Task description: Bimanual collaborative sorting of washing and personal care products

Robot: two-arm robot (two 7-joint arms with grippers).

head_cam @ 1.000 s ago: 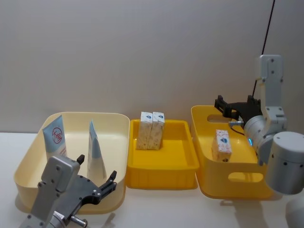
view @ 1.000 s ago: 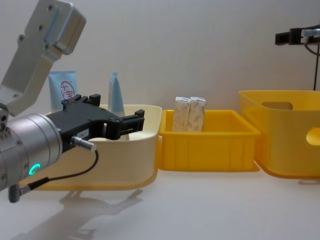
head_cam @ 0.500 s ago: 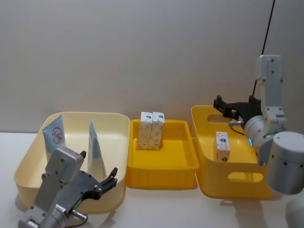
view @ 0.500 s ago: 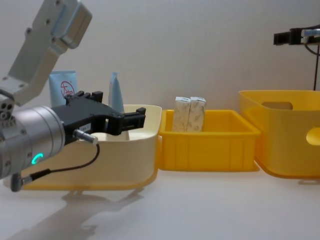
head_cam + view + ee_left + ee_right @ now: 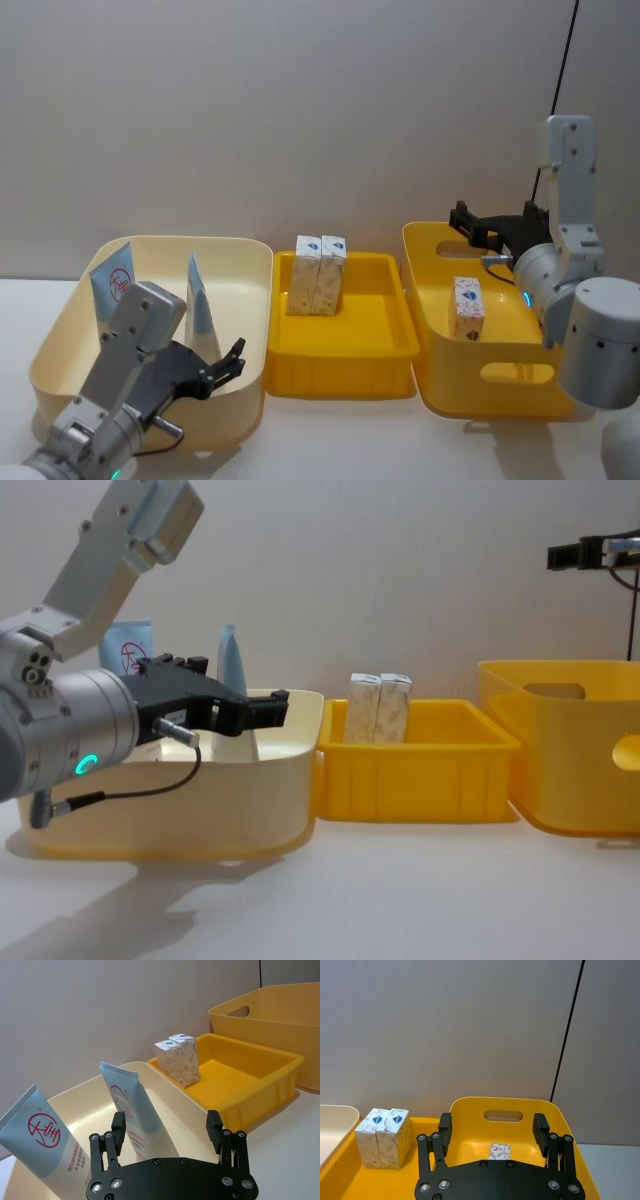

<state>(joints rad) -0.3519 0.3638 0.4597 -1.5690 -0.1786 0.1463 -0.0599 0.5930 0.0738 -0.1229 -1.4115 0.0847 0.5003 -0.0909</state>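
Observation:
Two light-blue tubes stand in the cream bin [image 5: 60,330] on the left: both with a red circle mark [image 5: 113,293]. My left gripper [image 5: 222,366] hovers open and empty over the bin's near side, in front of the tubes [image 5: 127,1115]; its fingers [image 5: 118,1129] hold nothing. Two cream cartons [image 5: 318,274] stand side by side in the middle yellow tray [image 5: 340,360]. A third carton [image 5: 466,307] stands in the right yellow bin [image 5: 500,385]. My right gripper [image 5: 478,226] hangs open above that bin's back, with the carton [image 5: 500,1150] below it.
The three containers sit in a row on a white table [image 5: 400,900], with a plain wall close behind. The right bin has handle cut-outs [image 5: 518,374]. A black cable [image 5: 555,95] runs up behind the right arm. Bare tabletop lies in front of the containers.
My left gripper has risen and moved forward over the cream bin's near rim toward the tubes. The carton in the right bin has settled more upright. The right arm has held still.

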